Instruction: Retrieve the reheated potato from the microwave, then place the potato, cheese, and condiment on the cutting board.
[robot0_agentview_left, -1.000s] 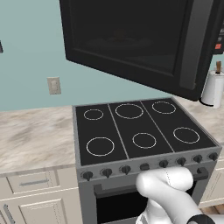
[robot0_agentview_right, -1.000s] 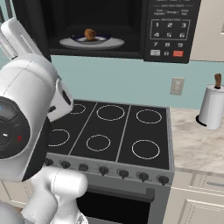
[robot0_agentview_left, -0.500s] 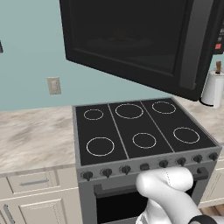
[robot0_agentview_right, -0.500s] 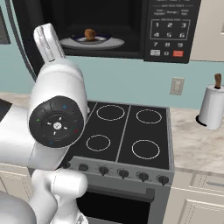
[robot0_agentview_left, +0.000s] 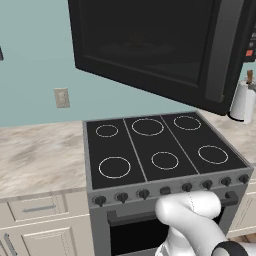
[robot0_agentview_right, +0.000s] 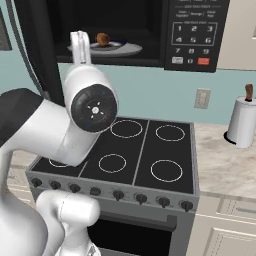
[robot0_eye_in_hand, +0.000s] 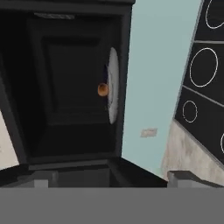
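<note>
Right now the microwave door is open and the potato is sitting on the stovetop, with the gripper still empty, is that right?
Not quite. The potato is not on the stovetop; it sits on the plate inside the microwave, as the right base view shows. The door is open, and the gripper is open and empty.

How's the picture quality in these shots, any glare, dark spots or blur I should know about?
Left base view: the open microwave door is a dark pane with faint reflections. Right base view: evenly lit, the potato sharp on its plate. Hand view: rolled sideways, the microwave cavity very dark, the potato small and soft.
</note>
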